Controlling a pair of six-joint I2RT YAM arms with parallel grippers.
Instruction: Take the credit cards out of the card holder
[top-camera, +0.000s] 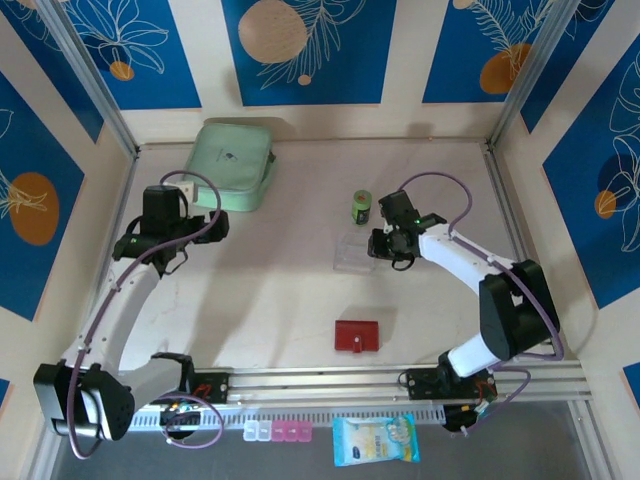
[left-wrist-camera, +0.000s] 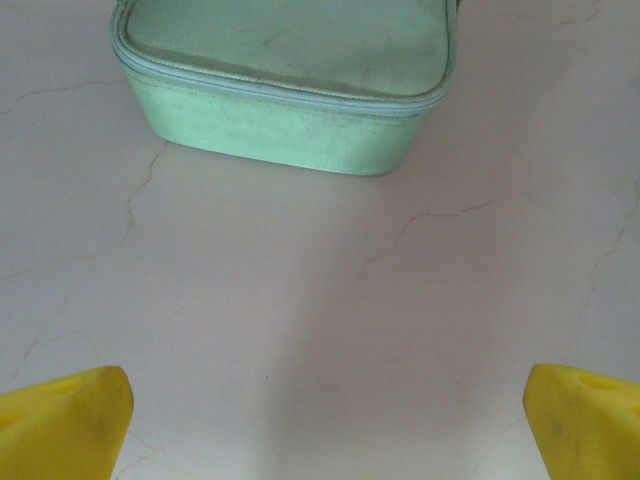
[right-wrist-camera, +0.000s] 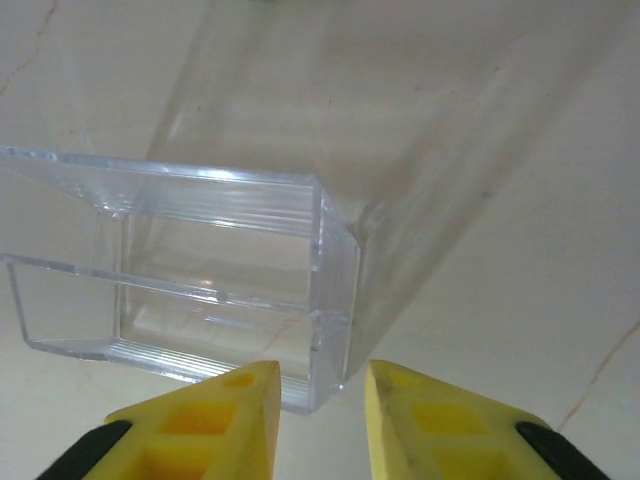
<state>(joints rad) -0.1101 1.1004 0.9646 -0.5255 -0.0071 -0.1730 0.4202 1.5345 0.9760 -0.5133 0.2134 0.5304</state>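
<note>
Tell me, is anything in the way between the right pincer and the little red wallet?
No, nothing visible. The right pincer sits by the clear plastic box. The red wallet lies farther toward the near edge, with just table surface between them.

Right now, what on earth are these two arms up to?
Not much yet. The small dark red wallet lies closed and untouched on the pale table. The left claw hangs wide open in front of the mint-green zip case. The right claw sits at a corner of a clear plastic box, fingers narrowly apart.
</note>
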